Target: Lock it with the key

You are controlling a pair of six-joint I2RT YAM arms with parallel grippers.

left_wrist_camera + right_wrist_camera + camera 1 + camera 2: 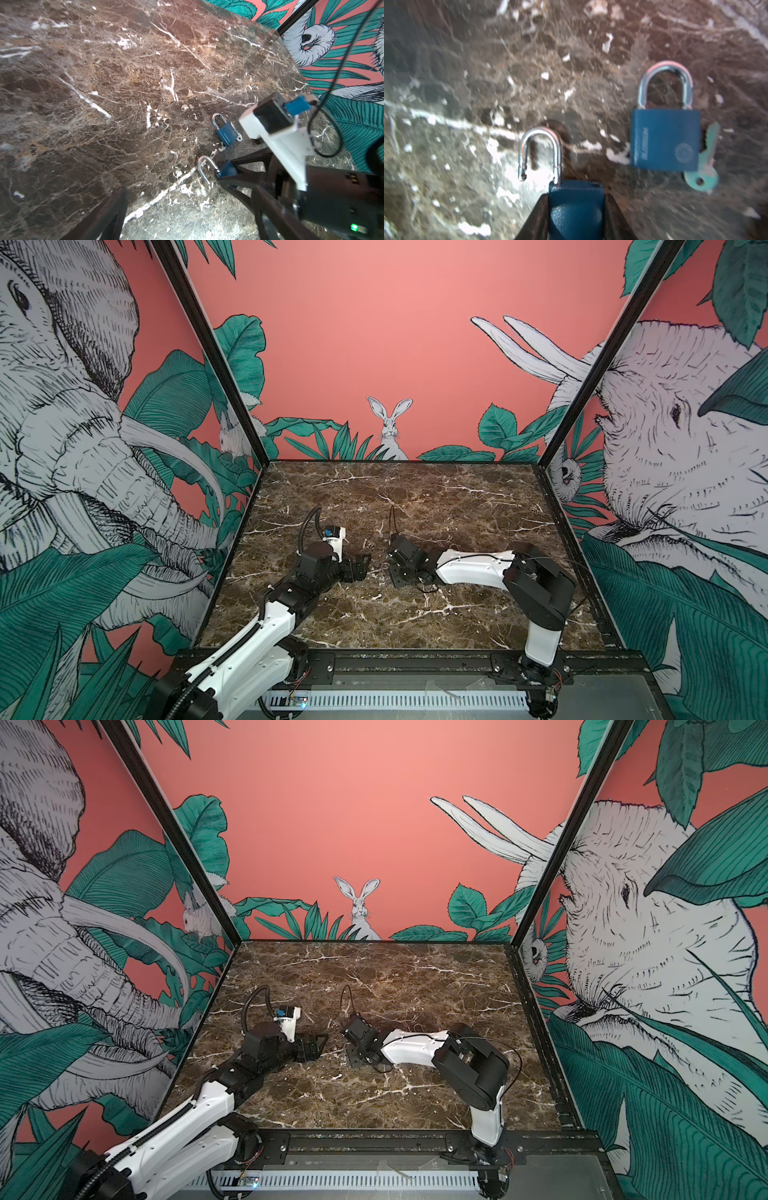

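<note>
Little done: right gripper (576,196) jaws clamp the open-shackled blue metal padlock (576,209), left gripper (360,566) jaws gape empty, and the flat silvery key (705,164) lies untouched on the brown marble surface (467,62).

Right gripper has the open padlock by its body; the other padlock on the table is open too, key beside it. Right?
Not quite. The other padlock is closed: its shackle enters the body at both ends in the right wrist view. The rest stands.
</note>
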